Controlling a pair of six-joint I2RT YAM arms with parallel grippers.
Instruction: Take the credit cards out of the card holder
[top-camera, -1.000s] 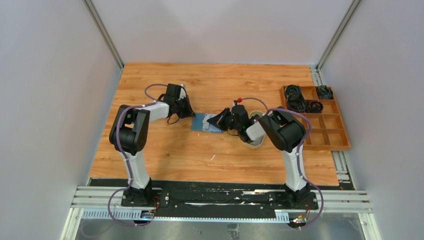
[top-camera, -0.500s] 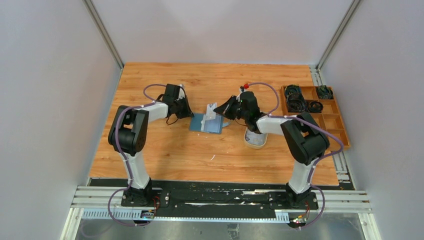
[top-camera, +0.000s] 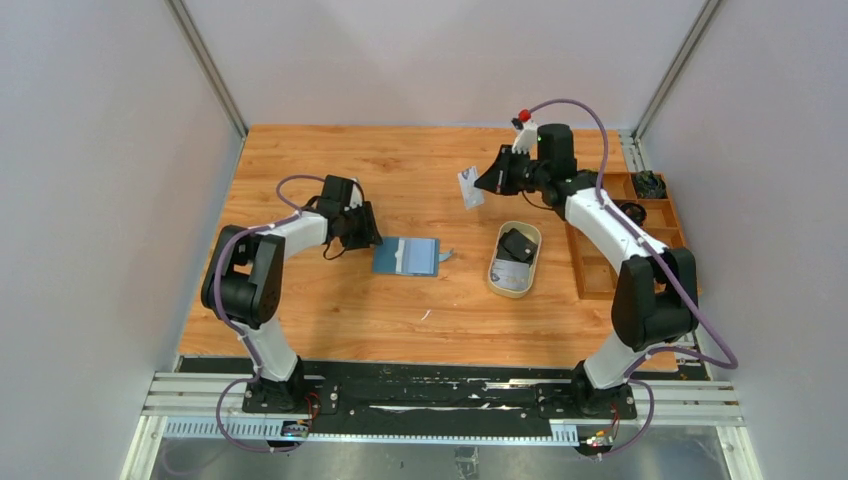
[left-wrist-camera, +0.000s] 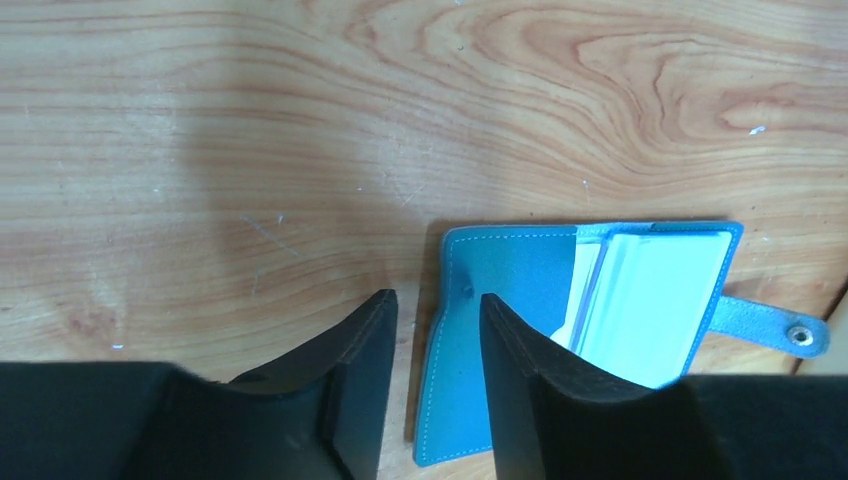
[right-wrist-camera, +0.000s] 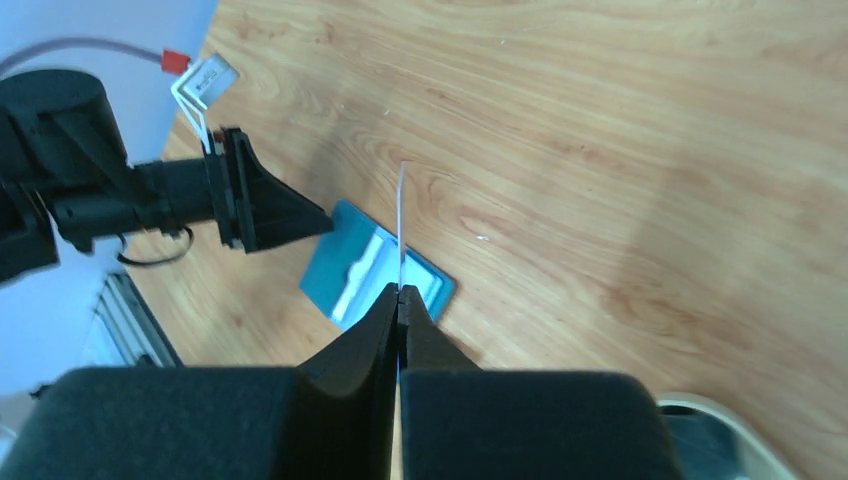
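- Card holder (top-camera: 406, 256) lies opened flat on the tabletop (top-camera: 330, 300), inner side up. Its snap tab (left-wrist-camera: 790, 333) projects from its right edge, and pale plastic sleeves lie on its right-hand side.
- Left hand (left-wrist-camera: 432, 310) stands low at the card holder's left edge, fingers parted and released. Whether a finger touches the leather cannot be told.
- Right hand (top-camera: 478, 185) is raised well behind and to the right of the card holder. It is clenched on a whitish credit card (top-camera: 468, 187), gripped by one edge and held clear of the tabletop.
- Beige oval tray (top-camera: 510, 291) rests near the card holder's right side, apart from it, with a black card (top-camera: 516, 245) inside.
- Wooden compartment box (top-camera: 640, 250) lies farther right of the card holder, beyond the tray.
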